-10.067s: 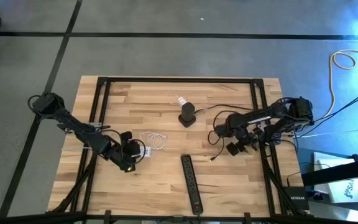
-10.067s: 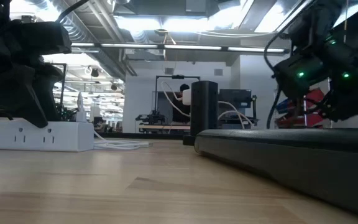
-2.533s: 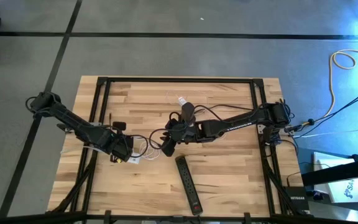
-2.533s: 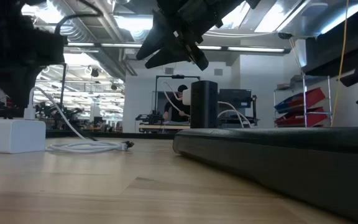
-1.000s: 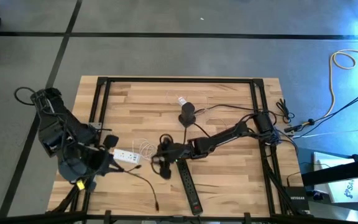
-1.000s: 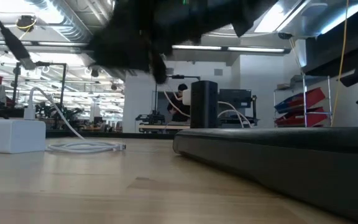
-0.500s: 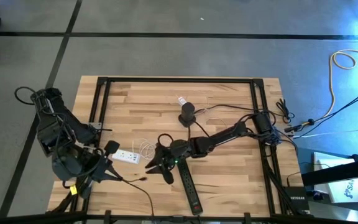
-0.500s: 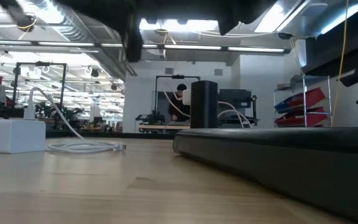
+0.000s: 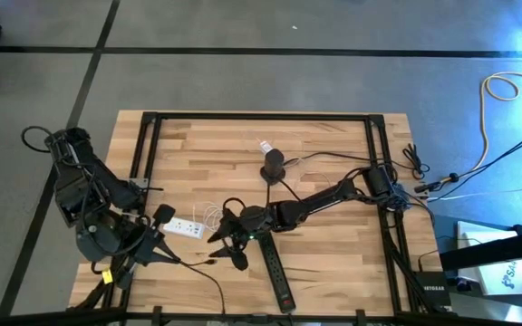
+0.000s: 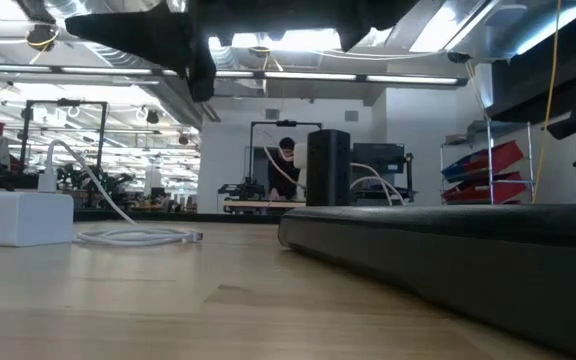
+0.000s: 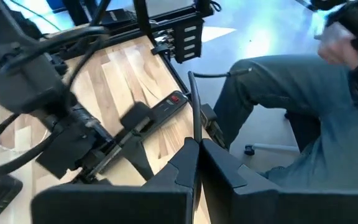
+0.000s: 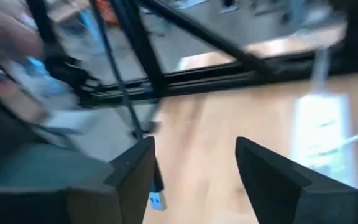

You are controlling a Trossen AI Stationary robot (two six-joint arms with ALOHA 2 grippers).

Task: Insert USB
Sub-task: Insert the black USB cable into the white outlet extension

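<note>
High view: left gripper [image 9: 163, 251] clenched on the black cable [image 9: 208, 273], its USB plug [image 9: 210, 260] dangling just beside the right gripper's [image 9: 227, 245] parted, empty jaws. Best to steady the plug, then line it up with the white power block [image 9: 187, 227].

— Where's the left end effector [image 9: 157, 246]?

— At the end of the left arm, which is folded tight on itself. Its two fingers [image 11: 188, 163] are pressed flat together, pointing toward the right end effector.

— And the right one?

— The right arm is stretched out long and low. The right end effector [image 9: 229, 244] faces the left one, close to it but apart, its fingers [image 12: 132, 171] spread with a clear gap between them.
</note>
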